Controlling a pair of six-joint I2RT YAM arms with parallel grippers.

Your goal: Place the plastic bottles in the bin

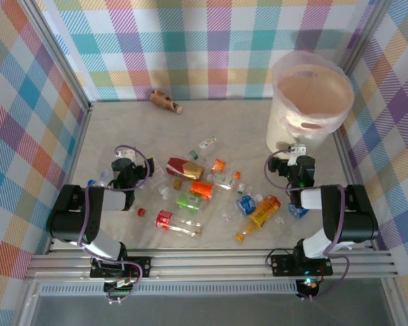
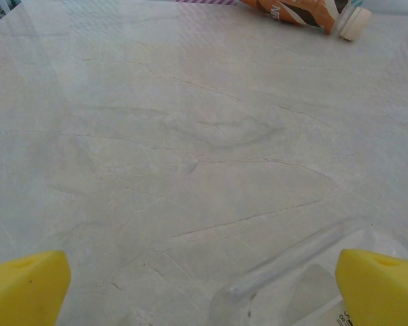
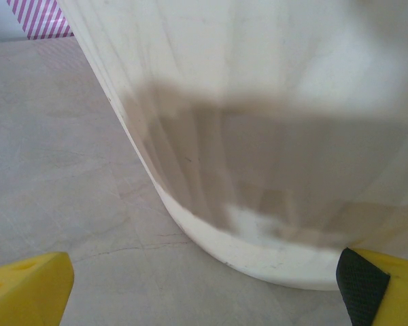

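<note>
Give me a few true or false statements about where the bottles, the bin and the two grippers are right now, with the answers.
1. The bin stands upright at the far right of the table. True.
2. The right gripper holds a bottle. False: it is open and empty, facing the bin's wall.
3. A brown-labelled bottle lies alone near the back wall. True.
4. The left gripper is shut. False: it is open, with a clear bottle beside one finger.

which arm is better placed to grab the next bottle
Left. The left gripper is open with a clear bottle just beside it. The right gripper is open too, but faces the bin wall, away from the bottles.
</note>
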